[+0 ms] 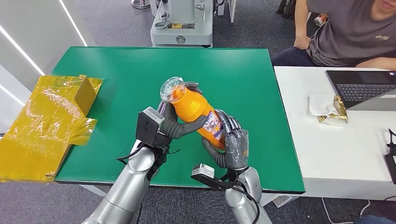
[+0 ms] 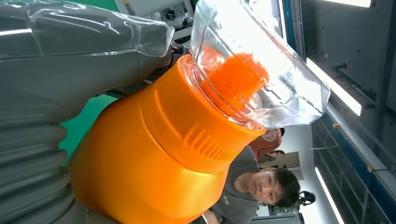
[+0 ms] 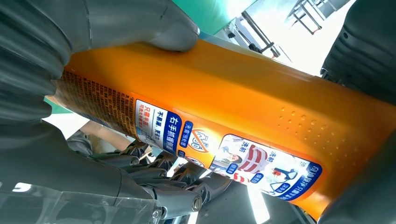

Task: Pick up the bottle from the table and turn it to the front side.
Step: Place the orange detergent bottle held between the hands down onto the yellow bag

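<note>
right hand (image 1: 232,142): fingers wrapped round the labelled lower body of the bottle (image 1: 198,112) | left hand (image 1: 173,123): closed on the upper body below the clear cap (image 1: 172,88) | bottle: held tilted between both hands, above the green table (image 1: 116,70) | handling: rigid smooth orange plastic, judged slippery and moderately heavy; the ribbed shoulder is preferred for grip

Green desk (image 1: 121,65) fills centre frame. Crumpled yellow wrapping (image 1: 44,128) over cardboard at left edge, overhanging the green desk's left side. White desk (image 1: 345,154) at right, butted against the green one. On it: open laptop (image 1: 362,88) at upper right; gold-foil packet (image 1: 334,112) on a white napkin just left of the laptop; black item at far right edge, cut off. Person in grey shirt (image 1: 355,30) seated, upper right. Grey machine base (image 1: 182,23) on carpet, top centre, beyond the green desk.
</note>
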Available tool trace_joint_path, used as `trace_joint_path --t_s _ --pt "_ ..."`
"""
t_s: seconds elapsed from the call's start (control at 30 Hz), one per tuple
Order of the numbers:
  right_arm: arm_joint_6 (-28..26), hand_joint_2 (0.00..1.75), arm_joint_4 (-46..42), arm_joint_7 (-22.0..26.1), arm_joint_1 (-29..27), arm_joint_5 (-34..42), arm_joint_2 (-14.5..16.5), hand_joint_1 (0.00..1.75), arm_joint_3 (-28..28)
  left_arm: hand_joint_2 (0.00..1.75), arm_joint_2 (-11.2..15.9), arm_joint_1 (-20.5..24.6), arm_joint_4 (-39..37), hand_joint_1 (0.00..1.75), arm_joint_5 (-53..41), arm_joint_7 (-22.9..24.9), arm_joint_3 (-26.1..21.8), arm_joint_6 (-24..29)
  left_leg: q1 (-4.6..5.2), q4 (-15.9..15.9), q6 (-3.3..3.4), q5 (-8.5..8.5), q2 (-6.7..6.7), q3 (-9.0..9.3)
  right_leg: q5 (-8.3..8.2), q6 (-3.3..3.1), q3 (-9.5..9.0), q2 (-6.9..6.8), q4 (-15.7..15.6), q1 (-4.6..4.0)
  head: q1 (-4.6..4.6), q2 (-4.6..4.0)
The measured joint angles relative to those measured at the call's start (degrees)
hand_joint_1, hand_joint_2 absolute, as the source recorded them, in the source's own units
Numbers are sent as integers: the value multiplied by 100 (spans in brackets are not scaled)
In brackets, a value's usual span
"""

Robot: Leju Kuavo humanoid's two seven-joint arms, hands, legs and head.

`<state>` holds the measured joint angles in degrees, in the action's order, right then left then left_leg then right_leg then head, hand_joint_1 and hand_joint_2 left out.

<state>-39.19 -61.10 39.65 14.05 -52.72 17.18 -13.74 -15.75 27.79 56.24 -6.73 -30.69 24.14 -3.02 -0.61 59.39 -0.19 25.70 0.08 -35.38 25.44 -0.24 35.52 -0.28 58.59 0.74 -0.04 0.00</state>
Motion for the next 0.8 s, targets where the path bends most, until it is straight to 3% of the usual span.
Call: trace_joint_path --t_s 0.07,0.1,0.37,0.8 --pt "0 175 46 0 7 0 0 13 -1 175 4 -4 0 175 -2 0 -2 4 0 0 0 0 0 0 0 0 0 0 0 0 0 0" --pt "0 175 101 2 16 26 0 0 -5 175 9 -6 0 175 -6 0 -3 3 0 0 0 0 0 0 0 0 0 0 0 0 0 0" --pt "0 175 466 16 23 88 2 0 -50 175 44 -28 0 175 -39 0 -3 -23 0 0 0 0 0 0 0 0 0 -1 0 0 1 0" --pt "0 175 -346 54 -317 375 -41 0 -199 175 63 -75 2 175 -39 0 -9 -14 0 0 0 0 0 0 0 0 0 0 0 0 1 0"
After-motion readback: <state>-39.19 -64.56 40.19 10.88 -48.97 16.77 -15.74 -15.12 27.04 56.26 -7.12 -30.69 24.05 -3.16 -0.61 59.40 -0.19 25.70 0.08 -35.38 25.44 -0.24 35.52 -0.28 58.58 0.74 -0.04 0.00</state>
